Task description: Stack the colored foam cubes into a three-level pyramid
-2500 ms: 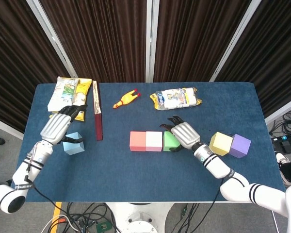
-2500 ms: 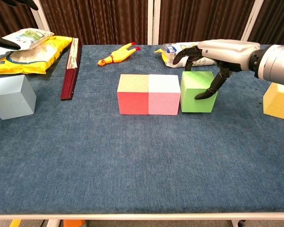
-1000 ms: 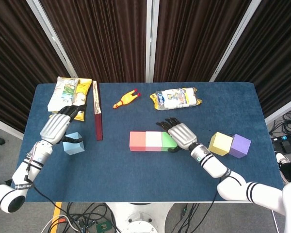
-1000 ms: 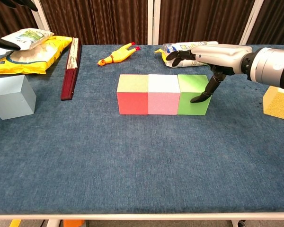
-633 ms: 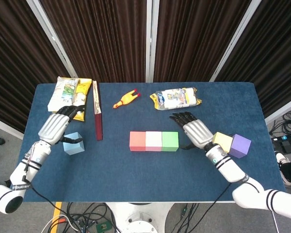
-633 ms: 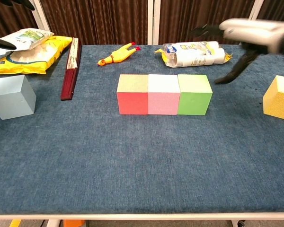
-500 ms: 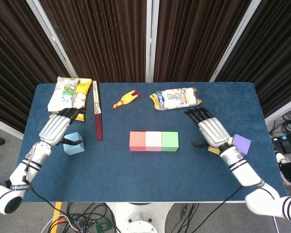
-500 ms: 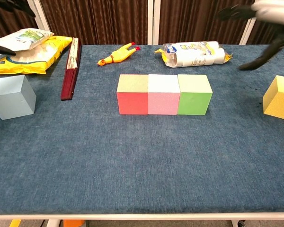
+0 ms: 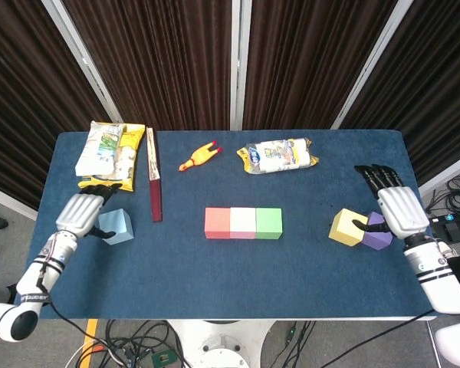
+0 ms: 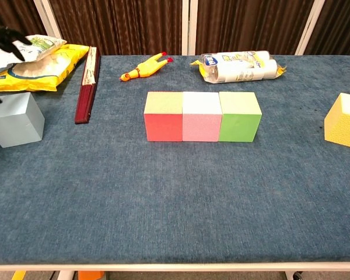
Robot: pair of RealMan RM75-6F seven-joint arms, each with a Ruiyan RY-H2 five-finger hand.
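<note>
On the blue table (image 9: 215,268) we see red cube (image 9: 217,223), pink cube (image 9: 243,223) and green cube (image 9: 269,223) touching in a row. Our right hand (image 9: 397,208) hovers with fingers spread above the purple cube (image 9: 377,237), beside the yellow cube (image 9: 346,228). Our left hand (image 9: 78,212), fingers apart, holds nothing beside the light-blue cube (image 9: 118,225).

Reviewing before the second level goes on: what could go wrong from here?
1. The right hand hangs over the purple cube, which touches the yellow cube; a grasp may knock the yellow one.
2. The red, pink and green base cubes sit flush; a hard placement could spread them.
3. The left hand is beside the light blue cube, near the dark red folding fan.
</note>
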